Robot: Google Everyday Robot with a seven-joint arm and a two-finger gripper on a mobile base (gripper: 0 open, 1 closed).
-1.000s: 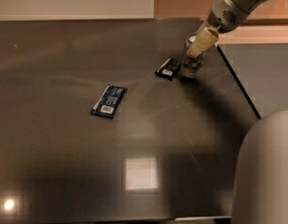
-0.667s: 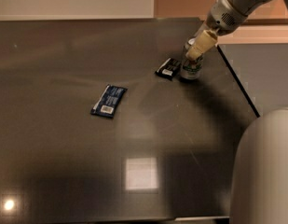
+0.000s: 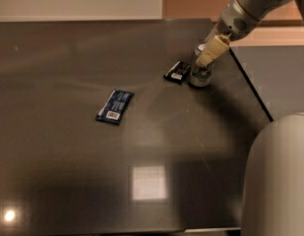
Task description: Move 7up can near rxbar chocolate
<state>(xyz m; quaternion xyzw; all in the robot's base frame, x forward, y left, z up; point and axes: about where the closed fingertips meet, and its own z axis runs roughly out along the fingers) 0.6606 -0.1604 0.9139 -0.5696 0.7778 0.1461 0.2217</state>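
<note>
The 7up can (image 3: 199, 74), silver with green markings, stands upright on the dark table (image 3: 68, 58) near its right edge. The rxbar chocolate (image 3: 177, 71), a short black wrapper with a white label, lies just left of the can, almost touching it. My gripper (image 3: 206, 57) comes down from the upper right and is open around the can's upper part. One cream finger (image 3: 212, 49) crosses the front of the can, and the can's rim shows behind it.
A longer dark blue wrapper with a white barcode (image 3: 115, 105) lies left of centre. The table's right edge (image 3: 250, 90) runs diagonally just past the can. A grey rounded part of the robot (image 3: 279, 181) fills the lower right corner.
My gripper has opened around the can. Both wrappers have stayed where they were.
</note>
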